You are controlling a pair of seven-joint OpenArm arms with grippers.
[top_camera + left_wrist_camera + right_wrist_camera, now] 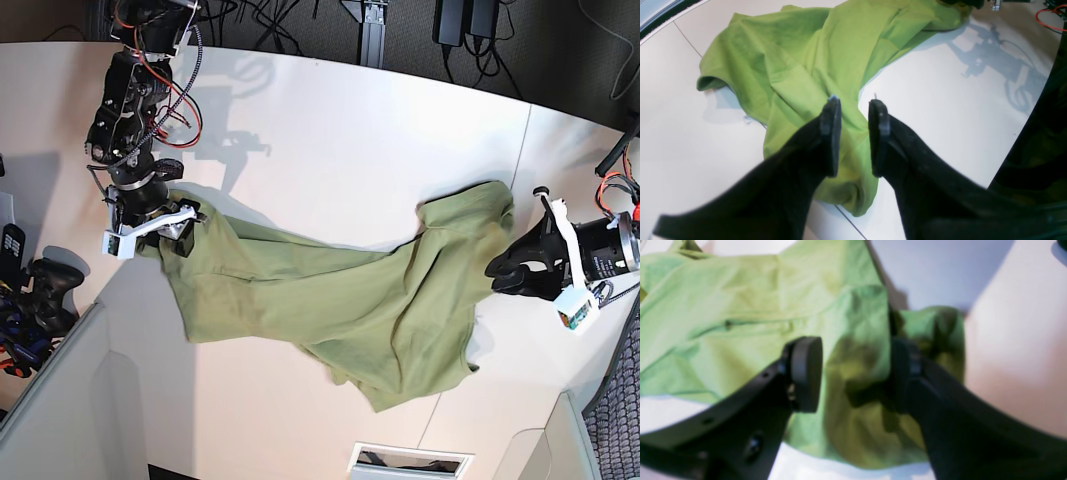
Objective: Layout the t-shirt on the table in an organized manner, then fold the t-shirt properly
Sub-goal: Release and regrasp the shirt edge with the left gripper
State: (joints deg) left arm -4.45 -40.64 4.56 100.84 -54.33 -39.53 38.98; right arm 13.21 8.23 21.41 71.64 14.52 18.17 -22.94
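The light-green t-shirt (pixel 330 300) lies crumpled across the white table (pixel 350 150), stretched between the two arms. My left gripper (pixel 855 133) stands over one end of it. Its fingers (pixel 830 136) are parted, the gap is empty, and cloth lies under both fingers. At the other end my right gripper (pixel 857 373) is spread wide over a bunched corner of the t-shirt (pixel 740 306). One pad (pixel 806 373) sits above the fabric, and the other finger (pixel 907 373) is tucked against a fold.
A thin dark seam (pixel 686 40) crosses the table. Cables and mounts (pixel 400 20) lie beyond the table's curved far edge. A black controller (pixel 45 280) and a grey panel (pixel 60 400) sit at the left. A white slot (pixel 410 462) is at the near edge.
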